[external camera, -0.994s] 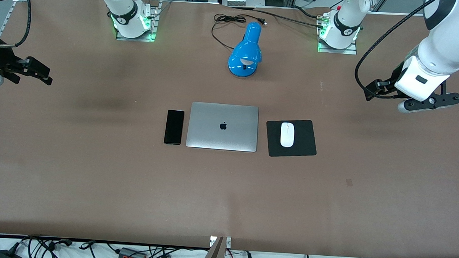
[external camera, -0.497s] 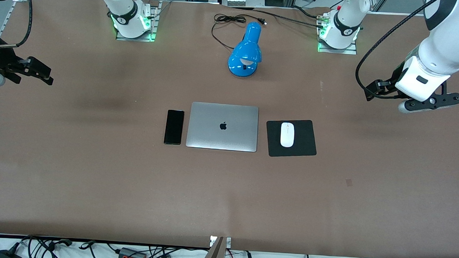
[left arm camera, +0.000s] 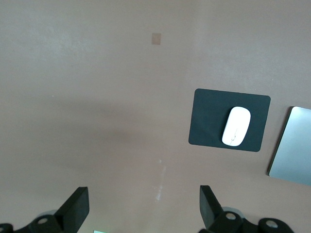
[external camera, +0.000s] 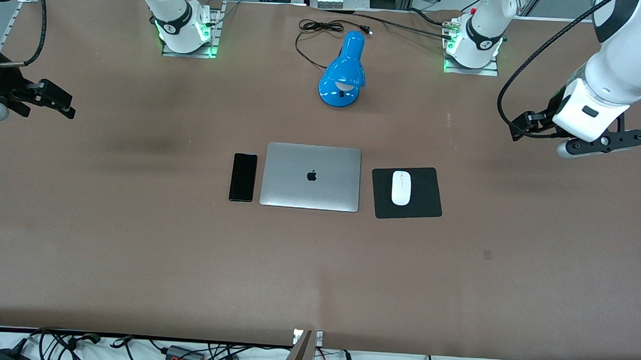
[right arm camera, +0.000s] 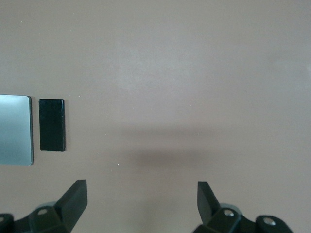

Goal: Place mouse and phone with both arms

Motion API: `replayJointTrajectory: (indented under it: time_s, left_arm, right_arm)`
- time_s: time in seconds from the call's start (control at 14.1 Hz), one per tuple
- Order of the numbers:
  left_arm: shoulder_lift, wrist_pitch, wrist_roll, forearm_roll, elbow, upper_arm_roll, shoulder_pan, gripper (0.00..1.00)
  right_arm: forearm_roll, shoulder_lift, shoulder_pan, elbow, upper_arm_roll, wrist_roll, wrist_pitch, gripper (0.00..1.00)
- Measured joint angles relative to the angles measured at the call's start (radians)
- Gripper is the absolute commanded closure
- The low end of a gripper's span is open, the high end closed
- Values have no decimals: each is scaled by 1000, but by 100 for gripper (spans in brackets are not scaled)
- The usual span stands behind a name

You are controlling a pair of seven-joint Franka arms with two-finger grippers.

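Robot lab: bolted arm bases [external camera: 186, 34], cable clutter [external camera: 133, 349].

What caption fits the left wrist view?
Open left gripper over bare table; white mouse rests on black mouse pad.

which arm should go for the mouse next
Left. The left gripper is open over bare table at the mouse's end; the right gripper is open over the phone's end.
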Motion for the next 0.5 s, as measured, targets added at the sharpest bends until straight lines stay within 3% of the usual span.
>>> replayJointTrajectory:
  time_s: [0.5]
  left_arm:
    - [0, 0, 0, 0, 0, 0, 0, 0]
  right_arm:
    - [0, -1, 0, 0, 5, 0, -20, 0]
